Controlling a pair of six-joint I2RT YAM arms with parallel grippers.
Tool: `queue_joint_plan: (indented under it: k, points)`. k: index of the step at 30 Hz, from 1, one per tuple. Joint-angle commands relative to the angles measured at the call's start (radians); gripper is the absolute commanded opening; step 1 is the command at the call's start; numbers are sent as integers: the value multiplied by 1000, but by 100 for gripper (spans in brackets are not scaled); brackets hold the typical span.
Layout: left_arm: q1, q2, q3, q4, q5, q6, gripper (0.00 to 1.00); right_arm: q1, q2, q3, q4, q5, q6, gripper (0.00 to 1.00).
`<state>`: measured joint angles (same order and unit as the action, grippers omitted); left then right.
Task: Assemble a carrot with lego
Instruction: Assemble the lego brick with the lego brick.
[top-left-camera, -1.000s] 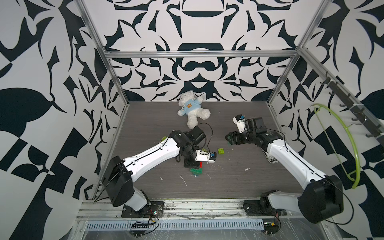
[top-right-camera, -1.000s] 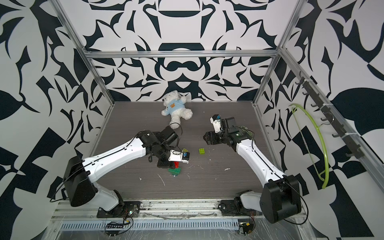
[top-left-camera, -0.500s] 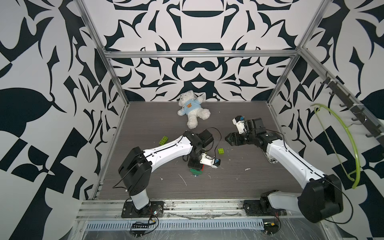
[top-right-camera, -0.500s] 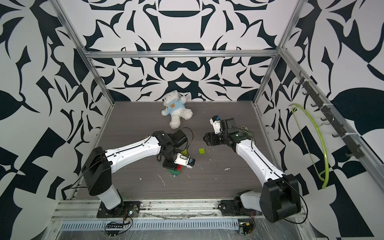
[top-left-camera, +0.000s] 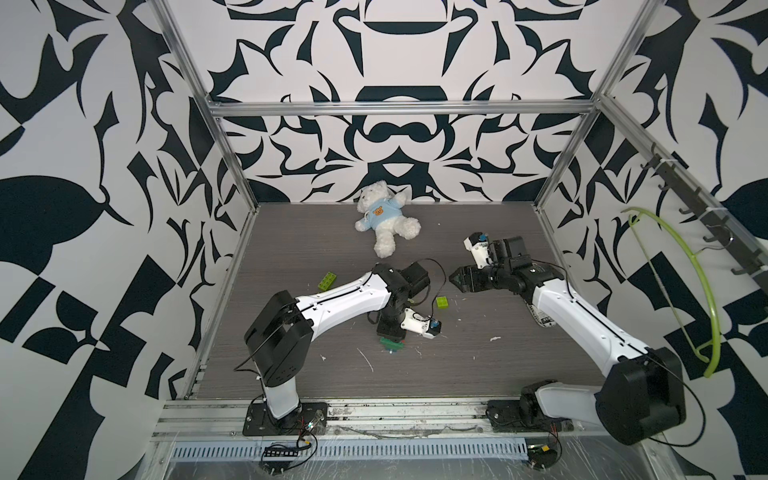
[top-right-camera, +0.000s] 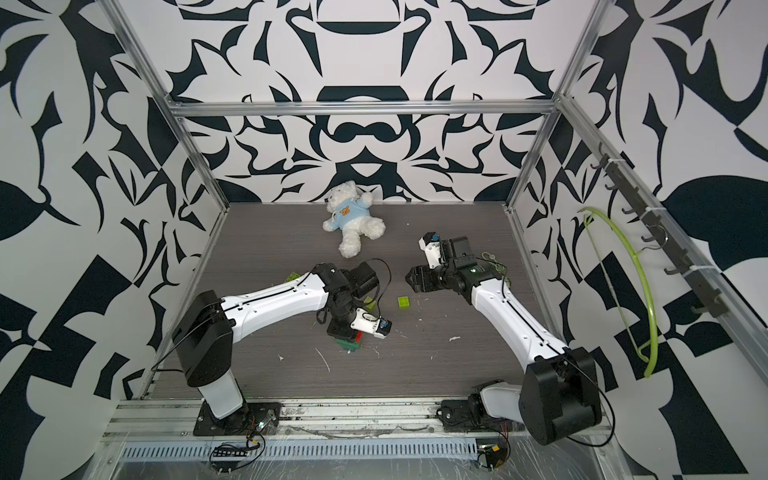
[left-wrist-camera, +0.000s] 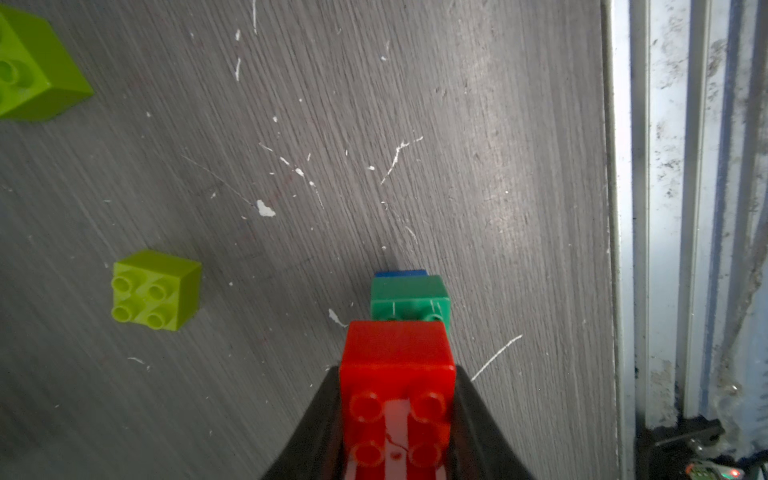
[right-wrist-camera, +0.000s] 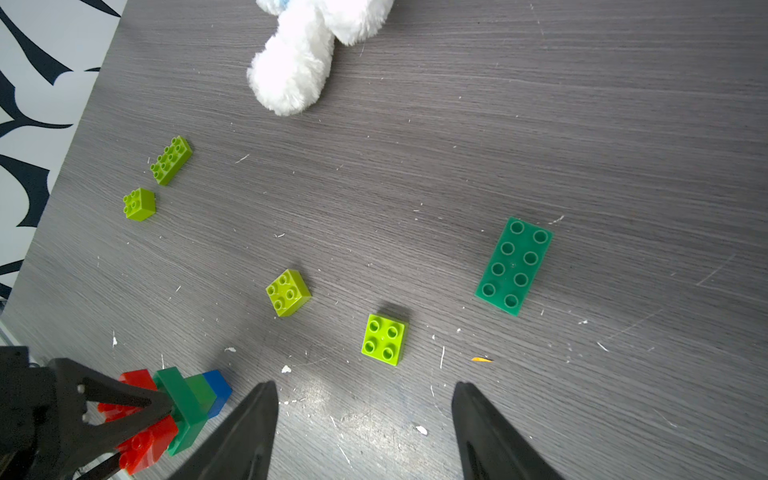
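Room first: the carrot (left-wrist-camera: 409, 297) hangs in my left pincer (left-wrist-camera: 397, 382) near the front edge of the surface (top-left-camera: 478, 365). The left wrist view puts the aluminium front rail (left-wrist-camera: 665, 208) close beside it, so that side is tight. Wider bare stretches lie toward the right side and along the front. The left pincer is clamped on the red brick (left-wrist-camera: 397, 353) at one end of the carrot. Past the red comes dark green, then the blue tip (left-wrist-camera: 401, 273), pointing down at the surface; I cannot tell whether it touches. My right pincer (right-wrist-camera: 363, 384) hovers with its jaws well apart and nothing between them, facing the left one across the middle.

Around them, my left arm (top-left-camera: 345, 297) reaches across the middle and hides some of the bricks in both top views. The teddy bear (top-left-camera: 384, 218) lies at the back, well apart from the carrot.

Count, from the right wrist view: four lime pieces loose and one dark green. The nearest square lime brick (right-wrist-camera: 384, 338) sits just ahead of the right pincer, with the second square lime brick (right-wrist-camera: 288, 292) near it. The third square lime brick (right-wrist-camera: 139, 203) is just beside the long lime brick (right-wrist-camera: 171, 160), over toward the left side of the surface. The long dark green brick (right-wrist-camera: 514, 266) lies flat, studs up, near the nearest square one. One teddy bear, one carrot
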<state>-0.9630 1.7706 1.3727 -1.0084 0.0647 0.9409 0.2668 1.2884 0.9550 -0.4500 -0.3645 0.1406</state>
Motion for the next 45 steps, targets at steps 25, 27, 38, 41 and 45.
queue_joint_plan:
  k: [25,27,38,41,45]
  points:
    - [-6,38,-12,-11,5,-14,10,-1,6,-12,27,-34,1,71]
    - [-6,42,-7,-14,4,-15,10,-1,6,-12,29,-36,0,71]
    - [-6,33,-9,-30,4,-17,10,-1,11,-13,31,-39,1,70]
    - [-6,30,-6,-38,13,-23,10,-1,12,-13,31,-40,2,70]
    - [-6,22,-4,-40,30,-35,10,-1,12,-15,31,-40,1,70]
